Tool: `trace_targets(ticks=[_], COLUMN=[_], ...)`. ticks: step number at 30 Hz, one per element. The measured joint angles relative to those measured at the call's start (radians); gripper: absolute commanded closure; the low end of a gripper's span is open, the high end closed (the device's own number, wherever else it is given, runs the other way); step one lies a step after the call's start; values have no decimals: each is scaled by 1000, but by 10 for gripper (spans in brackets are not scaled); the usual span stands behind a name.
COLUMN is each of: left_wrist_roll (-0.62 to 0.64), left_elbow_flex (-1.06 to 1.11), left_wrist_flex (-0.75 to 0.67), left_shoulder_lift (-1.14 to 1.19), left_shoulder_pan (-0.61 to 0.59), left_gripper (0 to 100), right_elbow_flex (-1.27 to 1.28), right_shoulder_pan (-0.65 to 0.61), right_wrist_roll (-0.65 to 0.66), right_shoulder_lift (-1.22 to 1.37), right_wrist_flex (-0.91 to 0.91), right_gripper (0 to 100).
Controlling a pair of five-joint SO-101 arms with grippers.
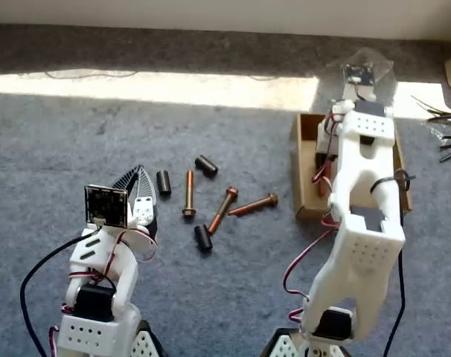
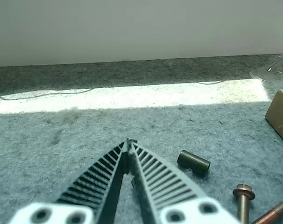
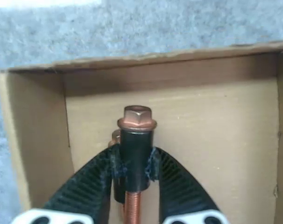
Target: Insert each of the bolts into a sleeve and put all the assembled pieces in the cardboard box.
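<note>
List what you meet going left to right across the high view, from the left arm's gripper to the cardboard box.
left gripper → black cylindrical sleeve → straight-lying copper bolt → slanted copper bolt → copper bolt nearest the box → brown cardboard box

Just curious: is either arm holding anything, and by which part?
The right gripper holds a bolt by its black sleeve, over the cardboard box. The left gripper is shut on nothing.
</note>
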Motion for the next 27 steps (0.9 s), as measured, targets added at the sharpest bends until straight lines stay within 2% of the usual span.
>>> trace_targets(ticks=[6, 8, 13, 21, 27], left_wrist_roll=[0, 0, 0, 0, 0], left_elbow_flex=[0, 0, 0, 0, 0], left_wrist_flex=[0, 0, 0, 0, 0], left_shoulder_lift=[0, 0, 0, 0, 0], left_shoulder_pan=[0, 0, 0, 0, 0], left_gripper=[994, 994, 993, 993, 993], right_elbow_flex=[-215, -252, -371, -526, -614], right_shoulder_pan=[49, 49, 35, -37, -57], right_wrist_roll=[0, 40, 123, 135, 137], right_shoulder_lift=[163, 218, 293, 322, 322], right_wrist_flex=[112, 147, 249, 430, 506], right_gripper=[989, 989, 988, 981, 845])
